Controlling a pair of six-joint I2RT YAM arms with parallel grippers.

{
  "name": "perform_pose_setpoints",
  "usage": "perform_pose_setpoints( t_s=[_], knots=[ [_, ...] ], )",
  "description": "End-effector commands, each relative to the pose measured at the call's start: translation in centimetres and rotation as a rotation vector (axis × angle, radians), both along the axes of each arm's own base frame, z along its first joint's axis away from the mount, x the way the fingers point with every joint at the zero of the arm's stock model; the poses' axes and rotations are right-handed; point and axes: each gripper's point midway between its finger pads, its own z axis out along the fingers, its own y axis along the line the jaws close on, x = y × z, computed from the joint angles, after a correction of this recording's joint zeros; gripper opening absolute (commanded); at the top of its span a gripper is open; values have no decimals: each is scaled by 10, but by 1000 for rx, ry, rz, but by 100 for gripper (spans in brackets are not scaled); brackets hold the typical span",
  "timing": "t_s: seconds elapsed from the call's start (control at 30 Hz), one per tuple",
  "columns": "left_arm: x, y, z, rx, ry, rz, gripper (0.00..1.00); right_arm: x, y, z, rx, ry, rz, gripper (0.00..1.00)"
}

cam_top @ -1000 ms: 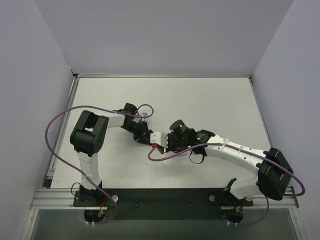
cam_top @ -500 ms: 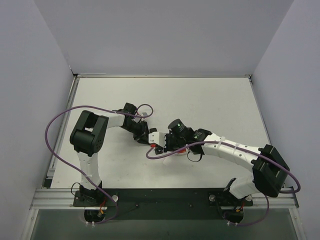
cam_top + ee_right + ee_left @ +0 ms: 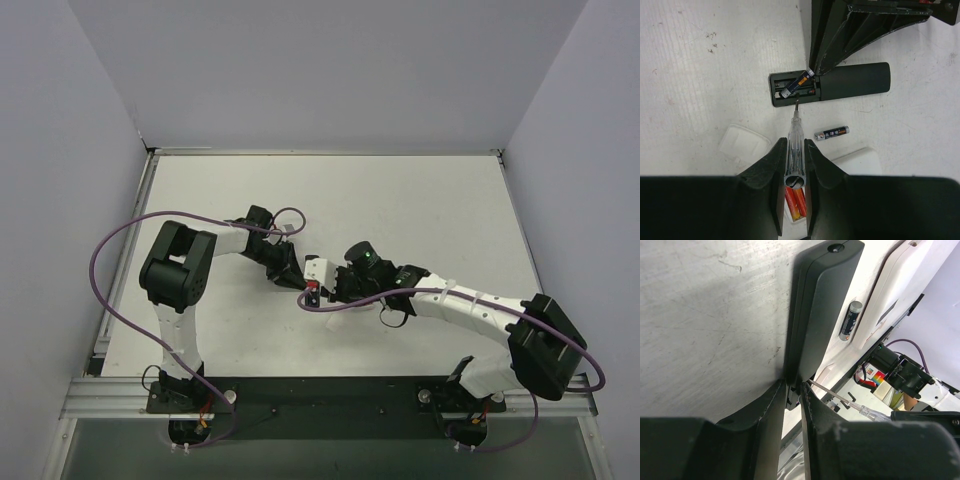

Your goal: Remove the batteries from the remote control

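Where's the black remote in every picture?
Top external: cannot pick it out.
Left wrist: upper middle, the remote seen edge-on, its near end at the left gripper's fingertips.
Right wrist: top middle, the remote lies sideways.
Shared landmark: the loose battery beside it, in both wrist views.

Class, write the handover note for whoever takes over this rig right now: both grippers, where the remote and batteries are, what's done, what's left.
Left gripper: part open, at the remote's battery compartment.
Right gripper: shut on the screwdriver, tip at the open battery compartment.
Done: one loose battery lies on the table beside the remote.
To do: the second battery sits tilted in the compartment, one end raised; lever it out.
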Motion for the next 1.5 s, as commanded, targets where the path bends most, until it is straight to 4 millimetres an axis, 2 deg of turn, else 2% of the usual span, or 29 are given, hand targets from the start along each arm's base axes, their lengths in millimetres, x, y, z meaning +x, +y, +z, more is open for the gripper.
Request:
perform_pose_setpoints(
  t_s=[0.0,0.27,0.7,0.9,1.07,1.2,1.47],
  knots=[
    [8,1,0,6,-41,3,29,-8,-1,-1,45,56,-18,0],
    [9,3,7,11,-61,12,30,-6,11,18,105,44,-6,0],
    [9,3,17,9,-90,23,30,-12,21,22,108,35,18,0],
    [16,10,24,57,-140,30,37,-12,20,23,103,24,14,0],
    [12,13,29,68,-146,31,39,-8,19,21,100,11,-6,0],
    [3,16,25,72,-132,39,39,-5,18,18,106,3,-27,0],
    [-6,19,11,89,-93,45,30,-2,23,15,137,7,-51,0]
  ],
)
